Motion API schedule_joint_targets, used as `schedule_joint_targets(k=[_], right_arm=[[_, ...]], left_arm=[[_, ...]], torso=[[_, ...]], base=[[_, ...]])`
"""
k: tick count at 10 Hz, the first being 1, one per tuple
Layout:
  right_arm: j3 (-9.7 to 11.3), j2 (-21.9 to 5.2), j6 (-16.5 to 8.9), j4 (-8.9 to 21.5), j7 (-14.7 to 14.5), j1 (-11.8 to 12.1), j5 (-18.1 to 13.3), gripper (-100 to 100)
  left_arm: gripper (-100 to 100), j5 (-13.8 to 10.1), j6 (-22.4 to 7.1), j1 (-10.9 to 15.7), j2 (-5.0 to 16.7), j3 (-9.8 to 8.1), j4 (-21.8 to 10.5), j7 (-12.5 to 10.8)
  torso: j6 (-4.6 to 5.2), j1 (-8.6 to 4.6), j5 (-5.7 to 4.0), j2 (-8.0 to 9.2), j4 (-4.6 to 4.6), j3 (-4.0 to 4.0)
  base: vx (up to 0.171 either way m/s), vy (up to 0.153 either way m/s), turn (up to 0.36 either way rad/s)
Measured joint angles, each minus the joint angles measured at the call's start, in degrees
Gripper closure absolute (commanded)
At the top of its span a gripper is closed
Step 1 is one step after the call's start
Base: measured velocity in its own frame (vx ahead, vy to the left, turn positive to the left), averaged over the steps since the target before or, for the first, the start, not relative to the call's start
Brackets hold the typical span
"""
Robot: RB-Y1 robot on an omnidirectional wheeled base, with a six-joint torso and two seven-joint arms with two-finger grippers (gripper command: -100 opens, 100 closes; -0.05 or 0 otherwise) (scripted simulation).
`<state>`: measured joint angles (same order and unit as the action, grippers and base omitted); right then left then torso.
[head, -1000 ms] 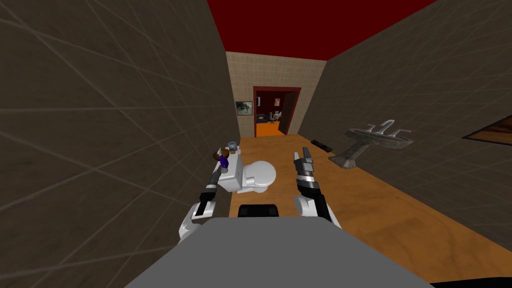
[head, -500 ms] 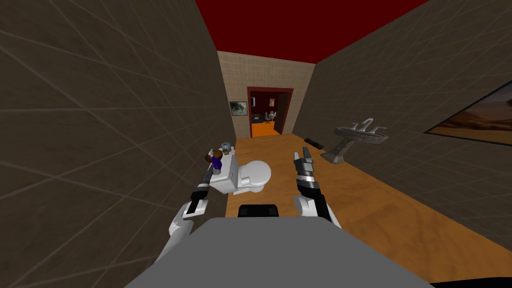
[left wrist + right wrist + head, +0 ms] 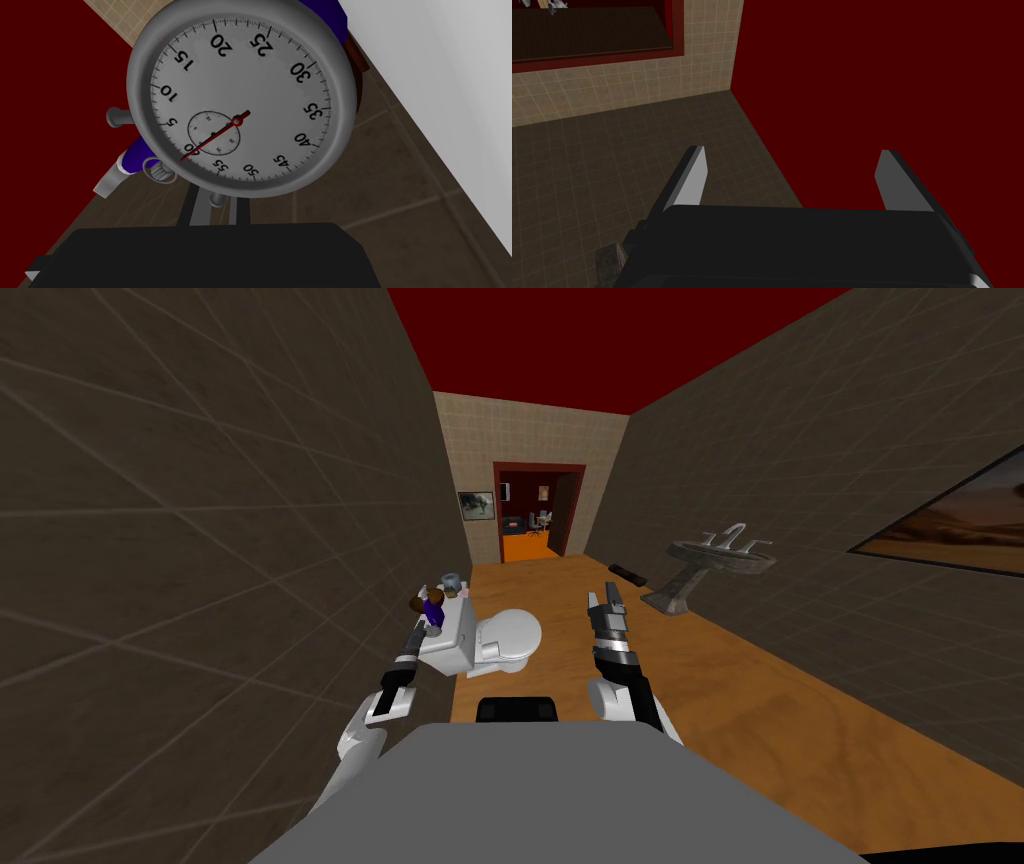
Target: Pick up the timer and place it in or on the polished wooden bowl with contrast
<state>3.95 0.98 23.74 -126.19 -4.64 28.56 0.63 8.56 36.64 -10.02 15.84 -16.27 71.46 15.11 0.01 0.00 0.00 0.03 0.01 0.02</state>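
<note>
Since one second ago my own head had turned a little, so the whole room sat differently in the head view, and the left arm had reached further out toward the wall. During the last half second almost nothing changed.

The left gripper (image 3: 421,628) hung at the near end of the toilet tank (image 3: 452,640), beside the white toilet (image 3: 512,636). In the left wrist view the timer (image 3: 240,95) stood very near in front of the camera, a round grey stopwatch with its dial facing the lens and a thin red hand pointing near 60. The left fingers (image 3: 202,210) stood close together below its lower rim, with a small knob of the timer between them, so they were closed on the timer. A purple thing (image 3: 134,156) and a brown shape (image 3: 356,65) looked out from behind the timer; I could not tell what they were.

The right gripper (image 3: 605,600) was held up in front of the chest, over the wooden floor (image 3: 800,708) and to the right of the toilet. Its fingers (image 3: 692,175) stood wide apart and gripped nothing.

Further right a grey sink (image 3: 715,556) stood at the wall, and a small dark object (image 3: 625,573) lay on the floor near it.
</note>
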Motion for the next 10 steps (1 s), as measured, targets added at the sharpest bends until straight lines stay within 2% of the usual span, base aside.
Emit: schedule_joint_targets(k=[1, 2, 4, 5, 6, 8, 10], right_arm=[[0.0, 0.0, 0.0, 0.0, 0.0, 0.0, 0.0, 0], [0.0, 0.0, 0.0, 0.0, 0.0, 0.0, 0.0, 0], [0.0, 0.0, 0.0, 0.0, 0.0, 0.0, 0.0, 0], [0.0, 0.0, 0.0, 0.0, 0.0, 0.0, 0.0, 0], [0.0, 0.0, 0.0, 0.0, 0.0, 0.0, 0.0, 0], [0.0, 0.0, 0.0, 0.0, 0.0, 0.0, 0.0, 0], [0.0, 0.0, 0.0, 0.0, 0.0, 0.0, 0.0, 0]], left_arm=[[0, 0.0, 0.0, 0.0, 0.0, 0.0, 0.0, 0.0], [100, 0.0, 0.0, 0.0, 0.0, 0.0, 0.0, 0.0], [100, 0.4, -0.4, -1.3, -1.0, 0.93, 2.0, 0.3], [100, 0.8, -0.4, -1.8, -1.8, 1.73, 2.7, 0.7], [100, 1.3, -1.0, -3.3, -2.9, 2.76, 5.2, 1.1], [100, 2.4, -2.0, -3.8, -5.0, 4.67, 7.3, 2.3], [100, 3.2, -1.5, -4.5, -6.9, 6.34, 8.0, 3.5]], torso=[[0.0, 0.01, 0.0, 0.0, 0.0, 0.0], [0.0, 0.01, 0.0, 0.0, 0.0, 0.0], [-0.06, 0.23, 0.04, 0.0, -0.01, 0.0], [-0.05, 0.31, 0.07, -0.01, -0.01, -0.01], [-0.05, 0.31, 0.06, 0.0, 0.0, 0.0], [0.0, 0.25, 0.05, -0.1, -0.01, -0.05], [-0.02, 0.29, 0.06, -0.08, -0.01, -0.04]], base=[[0.0, 0.0, 0.0], [0.006, 0.028, 0.078], [0.014, 0.075, 0.14], [0.016, 0.088, 0.124], [0.032, 0.075, 0.13], [0.031, 0.077, 0.126], [0.025, 0.076, 0.127]])
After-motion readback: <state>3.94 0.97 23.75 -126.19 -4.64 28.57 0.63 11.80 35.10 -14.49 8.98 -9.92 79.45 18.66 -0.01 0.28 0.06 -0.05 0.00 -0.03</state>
